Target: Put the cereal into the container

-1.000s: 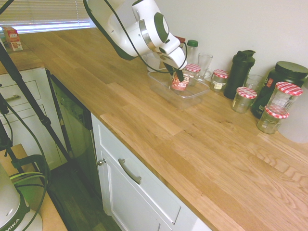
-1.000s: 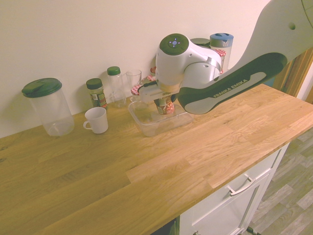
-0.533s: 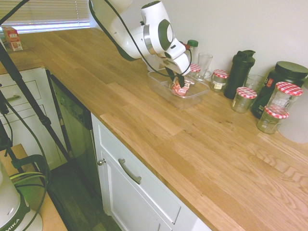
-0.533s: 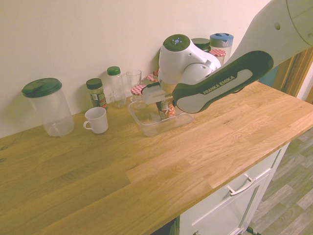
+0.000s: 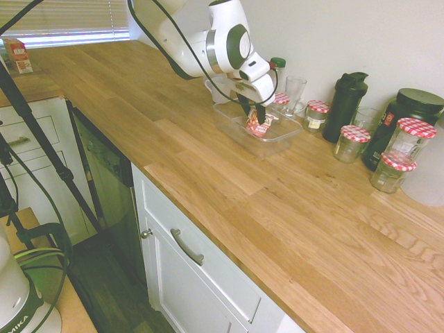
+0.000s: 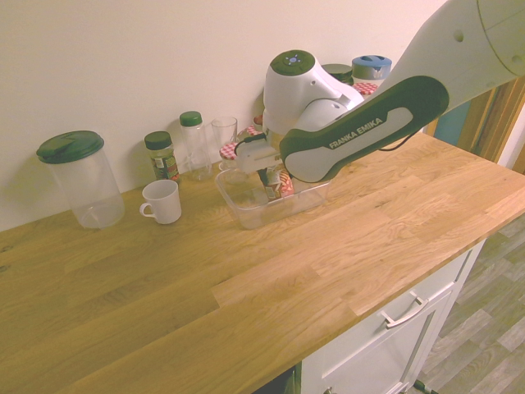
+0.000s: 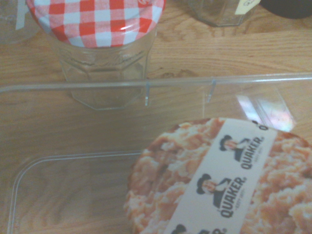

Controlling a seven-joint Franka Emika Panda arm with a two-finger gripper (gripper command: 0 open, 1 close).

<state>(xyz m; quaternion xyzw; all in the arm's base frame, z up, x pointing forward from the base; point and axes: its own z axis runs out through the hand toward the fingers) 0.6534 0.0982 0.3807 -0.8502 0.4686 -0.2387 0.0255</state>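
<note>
one cereal cup (image 5: 258, 123), one container (image 5: 232, 122), five checkered-lid jars (image 5: 352, 143)

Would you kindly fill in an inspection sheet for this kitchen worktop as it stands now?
Surface: wooden worktop, bare at the front.
Job's things: cereal cup inside the clear container, lid showing in the wrist view.
Clutter: checkered-lid jars, drinking glass, black shaker and white mug along the wall; lidded clear tub.
Pincer: the pincer is down at the cup; whether it grips cannot be told.
Cables: black cable along the arm.
Surroundings: white cabinets, window blind.
</note>
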